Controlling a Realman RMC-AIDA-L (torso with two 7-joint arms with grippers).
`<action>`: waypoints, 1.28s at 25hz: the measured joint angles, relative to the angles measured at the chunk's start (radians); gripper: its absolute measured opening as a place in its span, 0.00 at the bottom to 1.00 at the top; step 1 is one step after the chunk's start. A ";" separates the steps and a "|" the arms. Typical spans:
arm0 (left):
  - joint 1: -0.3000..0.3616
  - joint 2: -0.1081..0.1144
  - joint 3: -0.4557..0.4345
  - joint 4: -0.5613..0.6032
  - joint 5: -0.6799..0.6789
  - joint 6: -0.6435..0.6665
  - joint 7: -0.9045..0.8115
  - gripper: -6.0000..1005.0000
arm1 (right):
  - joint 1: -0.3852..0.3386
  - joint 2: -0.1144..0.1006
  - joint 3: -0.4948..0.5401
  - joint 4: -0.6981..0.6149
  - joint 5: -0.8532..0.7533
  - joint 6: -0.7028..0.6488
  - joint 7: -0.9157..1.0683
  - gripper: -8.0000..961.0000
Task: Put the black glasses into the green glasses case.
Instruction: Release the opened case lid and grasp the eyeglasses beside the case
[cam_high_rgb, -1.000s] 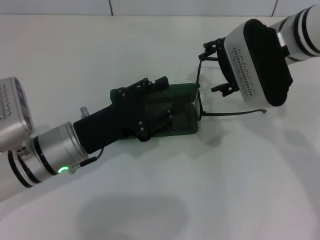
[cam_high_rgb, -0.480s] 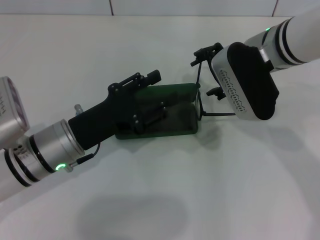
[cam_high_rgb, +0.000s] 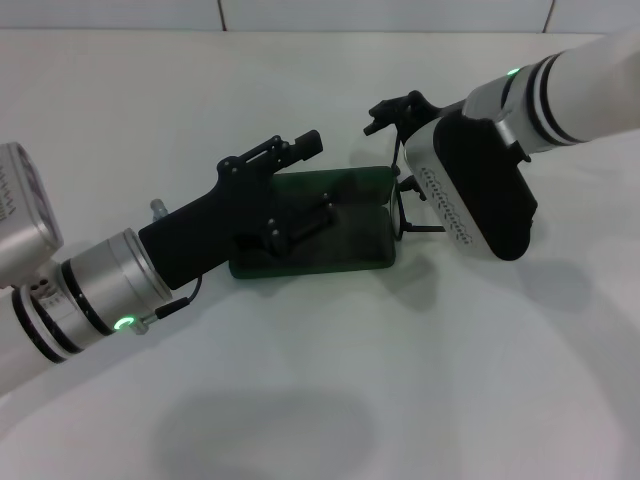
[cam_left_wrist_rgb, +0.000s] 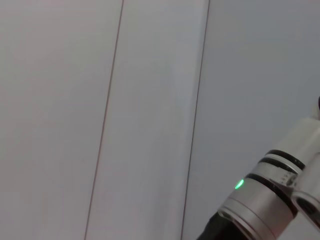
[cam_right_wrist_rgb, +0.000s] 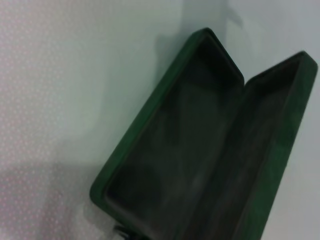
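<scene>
Left hand (cam_high_rgb: 297, 150): black, reaching from the near left over the green glasses case; its fingers stand apart above the lid's far edge, holding nothing that shows.
Green glasses case (cam_high_rgb: 345, 235): lies open on the white desk (cam_high_rgb: 300, 400), partly covered by the left hand; the right wrist view shows both dark-lined halves with nothing inside (cam_right_wrist_rgb: 185, 145).
Black glasses (cam_high_rgb: 400, 205): at the case's right end, standing on the desk, with thin frame lines running down beside the case's edge and one temple arm pointing right under the wrist.
Right hand (cam_high_rgb: 395, 108): past the case's far right corner, fingers open near the glasses' upper part.
</scene>
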 joint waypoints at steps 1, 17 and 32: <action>0.000 0.001 0.000 0.000 0.000 0.000 0.000 0.65 | 0.002 0.000 -0.012 0.004 0.000 0.003 0.001 0.81; 0.007 -0.002 0.002 0.000 0.000 -0.001 -0.001 0.65 | 0.049 0.000 -0.065 0.115 -0.006 0.074 0.011 0.81; -0.005 -0.002 0.001 0.000 -0.001 0.000 -0.005 0.65 | -0.048 0.000 -0.047 0.010 -0.049 0.133 0.004 0.81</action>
